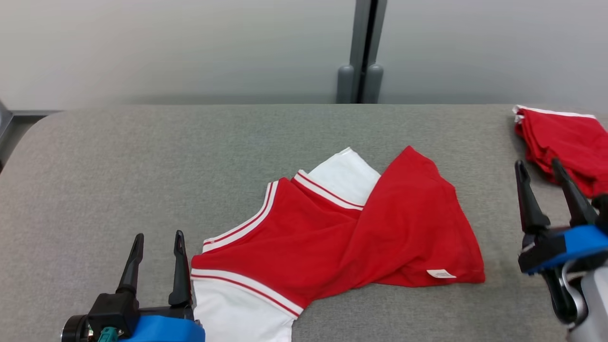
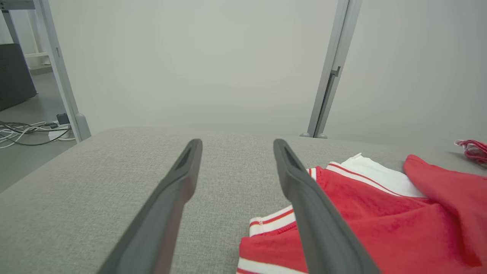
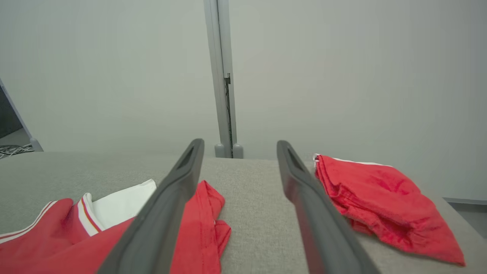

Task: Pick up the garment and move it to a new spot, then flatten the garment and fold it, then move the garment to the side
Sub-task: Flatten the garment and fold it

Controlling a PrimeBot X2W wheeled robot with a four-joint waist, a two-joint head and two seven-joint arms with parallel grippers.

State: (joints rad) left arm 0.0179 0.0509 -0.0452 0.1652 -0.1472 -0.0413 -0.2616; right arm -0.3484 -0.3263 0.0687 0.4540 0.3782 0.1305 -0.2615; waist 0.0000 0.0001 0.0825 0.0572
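**A:** Where's the garment?

**B:** The garment (image 1: 332,232) lies crumpled on the grey table (image 1: 118,156), mid-table toward the front. Its white lower part runs off the bottom of the head view.

**A:** How does it look?

**B:** It's red, with white sleeves and white trim striped in red. It's twisted. A broad red flap is thrown over to the right, with a small white label (image 1: 441,274) at its lower corner. One white sleeve pokes up behind the middle.

**A:** And the grippers?

**B:** The left gripper (image 1: 159,235) is released, fingers apart and nothing between them. It sits just beside the garment's left edge, and I can't tell whether it touches. The right gripper (image 1: 537,163) is spread and empty too, well to the garment's right.

**A:** Anything else around?

**B:** A folded red pile (image 1: 565,137) with a white edge lies at the table's far right, apart from the garment and just beyond the right gripper. A grey post (image 1: 363,52) stands against the wall behind. The left wrist view shows cables (image 2: 26,131) on the floor past the table's end.
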